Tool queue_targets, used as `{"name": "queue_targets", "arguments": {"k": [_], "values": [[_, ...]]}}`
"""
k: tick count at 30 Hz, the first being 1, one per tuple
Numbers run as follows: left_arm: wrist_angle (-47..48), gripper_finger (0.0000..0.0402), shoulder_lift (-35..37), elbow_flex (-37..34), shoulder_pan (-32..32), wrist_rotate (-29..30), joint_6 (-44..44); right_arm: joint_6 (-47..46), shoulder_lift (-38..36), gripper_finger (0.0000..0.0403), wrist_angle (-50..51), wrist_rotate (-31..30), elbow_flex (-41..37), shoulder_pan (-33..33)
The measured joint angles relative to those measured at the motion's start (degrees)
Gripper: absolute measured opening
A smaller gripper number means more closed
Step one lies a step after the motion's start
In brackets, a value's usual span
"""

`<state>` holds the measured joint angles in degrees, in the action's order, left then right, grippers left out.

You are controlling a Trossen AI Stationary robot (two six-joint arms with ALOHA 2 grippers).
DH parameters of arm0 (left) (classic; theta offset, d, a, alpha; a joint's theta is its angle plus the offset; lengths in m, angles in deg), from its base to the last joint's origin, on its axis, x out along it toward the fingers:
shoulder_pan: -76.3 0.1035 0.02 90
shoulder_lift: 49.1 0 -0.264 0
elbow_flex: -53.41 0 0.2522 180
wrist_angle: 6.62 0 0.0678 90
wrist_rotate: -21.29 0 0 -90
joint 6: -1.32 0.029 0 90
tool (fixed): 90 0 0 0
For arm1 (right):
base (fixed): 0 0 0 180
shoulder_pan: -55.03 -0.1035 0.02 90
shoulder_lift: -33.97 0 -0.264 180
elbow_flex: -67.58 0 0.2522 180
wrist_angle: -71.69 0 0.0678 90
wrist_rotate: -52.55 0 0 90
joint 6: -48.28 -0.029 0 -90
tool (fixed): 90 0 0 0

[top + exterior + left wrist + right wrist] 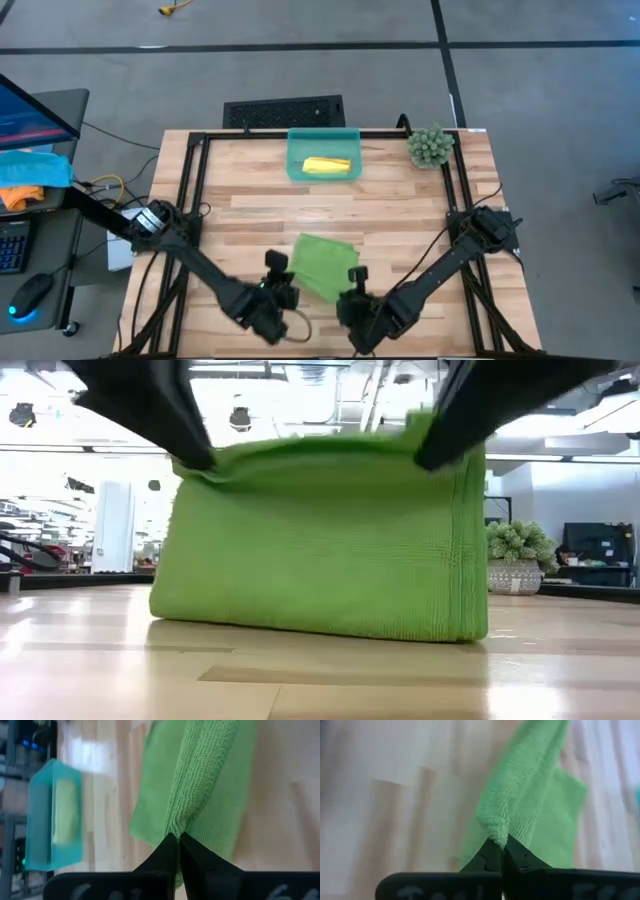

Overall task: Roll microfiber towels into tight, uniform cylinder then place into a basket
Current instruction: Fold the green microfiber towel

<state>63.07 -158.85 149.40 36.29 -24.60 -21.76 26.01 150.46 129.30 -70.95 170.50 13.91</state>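
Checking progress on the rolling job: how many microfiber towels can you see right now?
2. The yellow towel lies rolled inside the basket at the table's far edge. The green towel is at the near edge, pinched by the left gripper and right gripper. None seems hidden.

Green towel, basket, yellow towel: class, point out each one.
green towel (pixel 322 262), high view, its flat middle.
basket (pixel 296 168), high view, its left wall.
yellow towel (pixel 327 166), high view, middle of the roll.

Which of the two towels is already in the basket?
The yellow towel, rolled up, lies inside the teal basket. The green towel is outside it, near the table's front edge, pinched by both grippers.
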Motion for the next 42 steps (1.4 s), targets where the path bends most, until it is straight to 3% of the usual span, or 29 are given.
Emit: {"name": "queue_targets", "arguments": {"k": [8,15,20,36,42], "values": [[-0.23,0.0003,0.00,-0.13,9.02,-1.04,6.39,-9.82,-0.04,0.0016,5.43,-1.65,-2.87,3.74],[-10.06,0.0003,0.04,-6.02,15.89,-9.44,14.52,-13.67,-0.02,0.0010,5.38,-0.19,-5.76,5.40],[-16.09,0.0003,0.02,-9.35,19.27,-9.87,18.21,-15.83,-0.03,0.0015,5.36,1.23,-6.95,6.43],[-18.81,0.0003,0.04,-9.38,23.20,-10.94,19.81,-23.85,-0.04,0.0006,9.32,2.49,-6.95,8.69],[-20.06,0.0004,0.04,-9.45,23.26,-10.65,21.99,-24.43,-0.04,0.0055,10.18,3.55,-6.95,8.66]]}}
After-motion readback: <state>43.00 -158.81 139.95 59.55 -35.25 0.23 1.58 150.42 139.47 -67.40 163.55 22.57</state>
